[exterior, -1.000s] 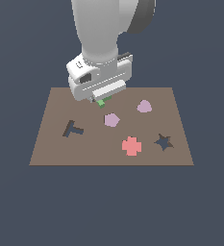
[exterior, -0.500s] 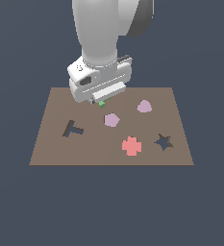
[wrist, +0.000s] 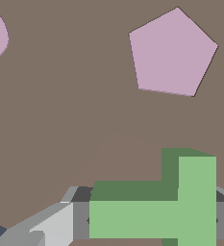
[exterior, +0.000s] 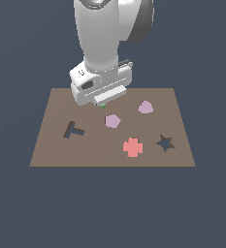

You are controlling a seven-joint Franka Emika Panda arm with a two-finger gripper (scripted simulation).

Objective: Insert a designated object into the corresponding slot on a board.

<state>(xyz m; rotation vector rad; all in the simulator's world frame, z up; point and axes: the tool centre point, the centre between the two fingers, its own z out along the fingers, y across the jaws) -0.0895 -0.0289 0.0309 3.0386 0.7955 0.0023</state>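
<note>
The brown board (exterior: pixel 56 150) lies flat. The dark T-shaped slot (exterior: pixel 73 130) is on its side toward the exterior view's left. My gripper (exterior: pixel 101 103) hangs over the far middle of the board, well apart from the slot. Only a sliver of the green block (exterior: pixel 103 105) shows under the hand there. In the wrist view the block (wrist: pixel 166 211) is T-shaped. It sits between my grey fingers (wrist: pixel 80 221), which press on both of its ends. The gripper (wrist: pixel 152 222) is shut on it, just above the board (wrist: pixel 60 120).
A lilac pentagon (exterior: pixel 113 120) lies close beside the gripper and also shows in the wrist view (wrist: pixel 173 53). A second lilac piece (exterior: pixel 145 107) lies further toward the exterior view's right. A red cross (exterior: pixel 132 147) and a dark star cutout (exterior: pixel 165 143) are near the front.
The hand has shifted slightly lower in the exterior view. The green block stays between the fingers. Nothing on the board has moved.
</note>
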